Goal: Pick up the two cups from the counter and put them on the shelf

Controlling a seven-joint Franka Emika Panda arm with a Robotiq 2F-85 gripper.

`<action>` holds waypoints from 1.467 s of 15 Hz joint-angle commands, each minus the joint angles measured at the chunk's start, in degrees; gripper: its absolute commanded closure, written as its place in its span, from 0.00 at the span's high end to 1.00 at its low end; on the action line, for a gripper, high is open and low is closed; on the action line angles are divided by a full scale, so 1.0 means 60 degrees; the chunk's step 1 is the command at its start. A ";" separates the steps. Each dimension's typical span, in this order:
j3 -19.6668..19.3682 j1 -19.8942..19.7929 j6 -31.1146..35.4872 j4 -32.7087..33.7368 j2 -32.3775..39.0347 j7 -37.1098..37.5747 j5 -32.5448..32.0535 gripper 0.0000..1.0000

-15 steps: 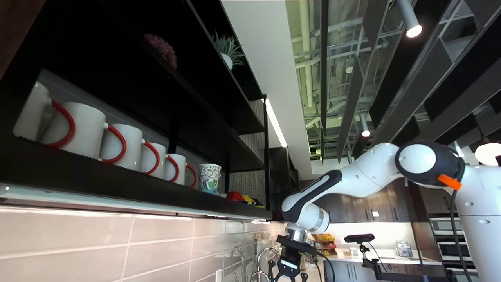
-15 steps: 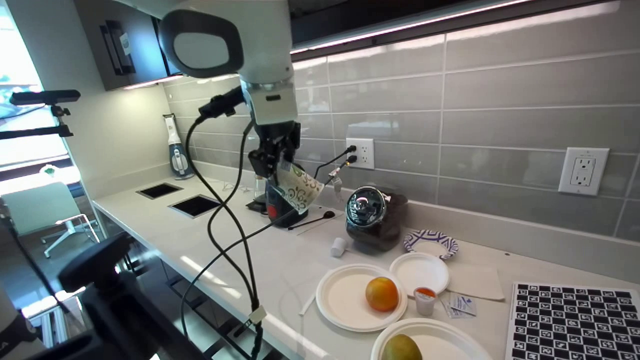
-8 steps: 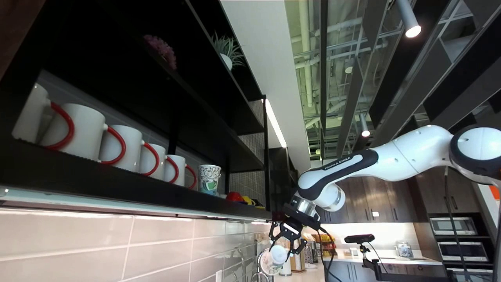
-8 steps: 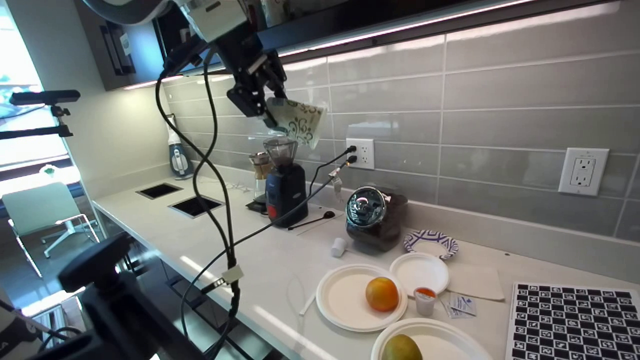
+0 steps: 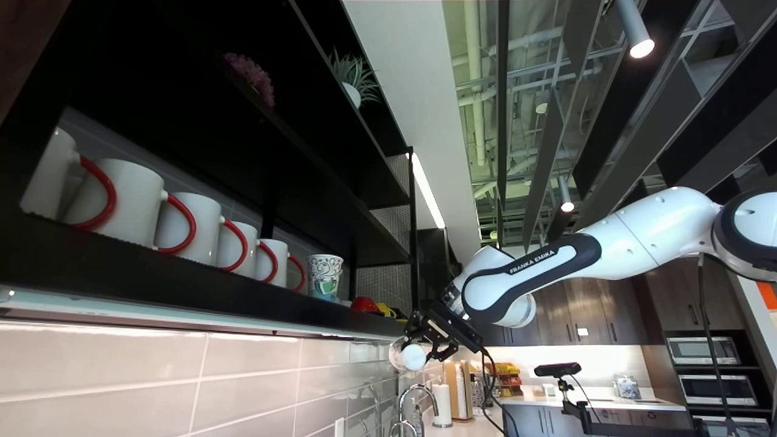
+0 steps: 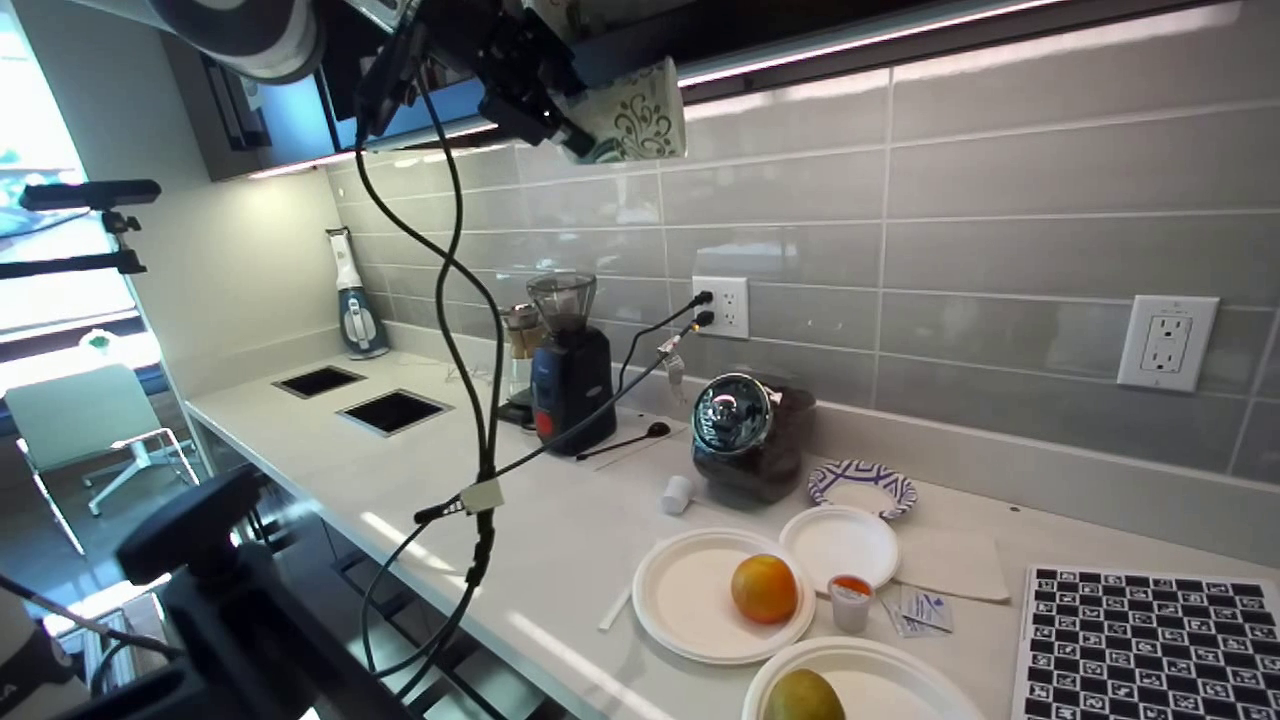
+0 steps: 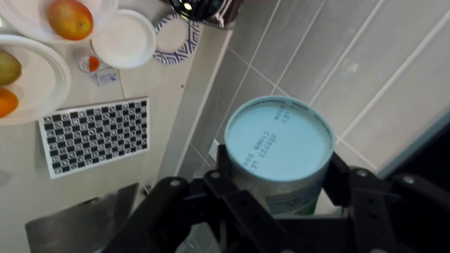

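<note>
1. the gripper (image 7: 279, 168) clasps the sides of a cup (image 6: 640, 115) near its base; that cup hangs tipped on its side in front of the tiles (image 6: 1000, 165), its base showing in the wrist view.
2. the other cup (image 5: 325, 276) stands upright on the shelf (image 5: 212, 294), just beside the mugs (image 5: 129, 203), so this looks like the last carry.
3. in an exterior view the held cup (image 5: 408, 355) shows lower than the shelf's lit edge; raise it well clear before going in, or the rim may catch.
4. once above, turn it mouth up before reaching inward.
5. it looks like thin paper: a light, steady hold should do, as squeezing would likely buckle it.
6. aim for a spot beside the other cup, not against it; let the base sit flat, then loosen and back straight out.
</note>
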 commanded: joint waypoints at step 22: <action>0.7733 -0.8640 0.5879 -0.0414 -0.0584 0.2963 -0.1876 0.37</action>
